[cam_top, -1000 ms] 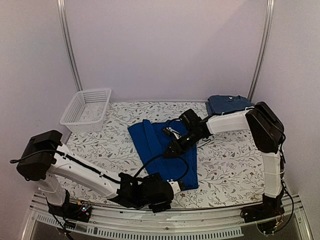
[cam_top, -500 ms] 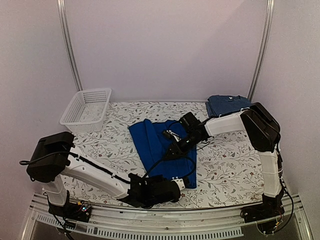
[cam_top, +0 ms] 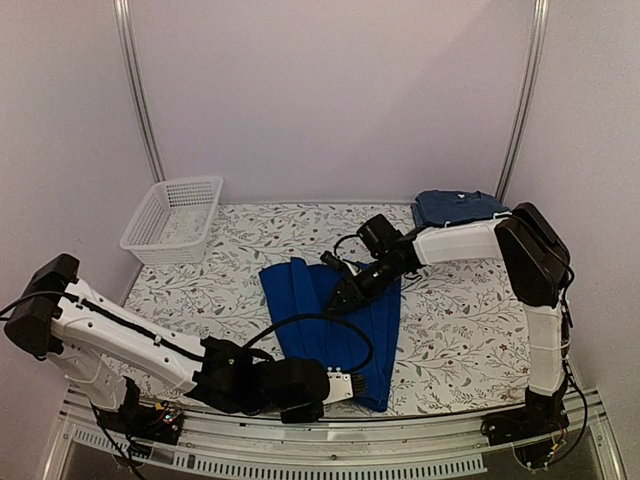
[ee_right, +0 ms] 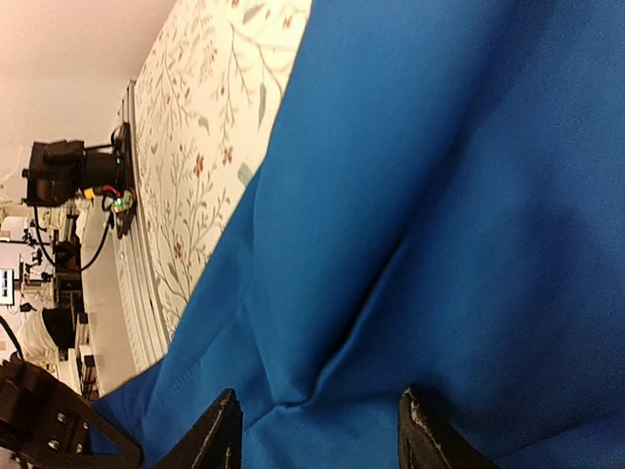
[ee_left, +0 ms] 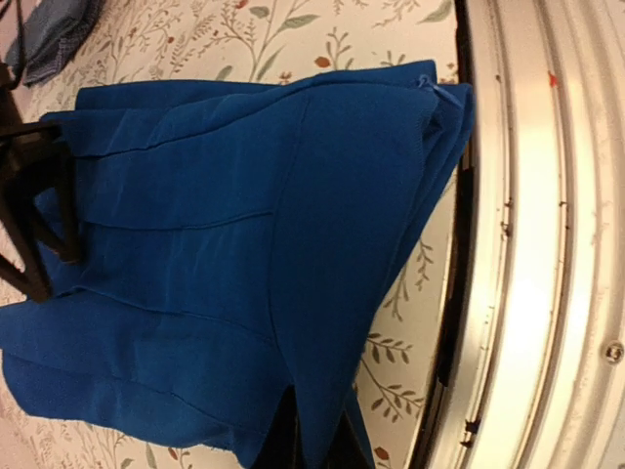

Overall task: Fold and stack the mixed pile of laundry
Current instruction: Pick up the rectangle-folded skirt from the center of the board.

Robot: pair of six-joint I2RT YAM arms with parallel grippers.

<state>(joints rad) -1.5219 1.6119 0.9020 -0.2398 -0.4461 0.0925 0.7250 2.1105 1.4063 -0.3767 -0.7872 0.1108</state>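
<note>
Left hand (cam_top: 357, 385) pinches royal-blue garment (cam_top: 335, 325) at table (cam_top: 450, 340) edge; right hand (cam_top: 341, 292) spread open atop it.

Soft even light; glare on metal rail (ee_left: 527, 244), shadowed folds in royal-blue garment (ee_left: 244, 244)

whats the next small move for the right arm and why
Probably close the right end effector on the blue garment. Its fingers stand apart at the garment's far end with a ridge of cloth between them, while the left end effector sits at the near hem by the rail. With both ends held, a fold looks possible.
</note>
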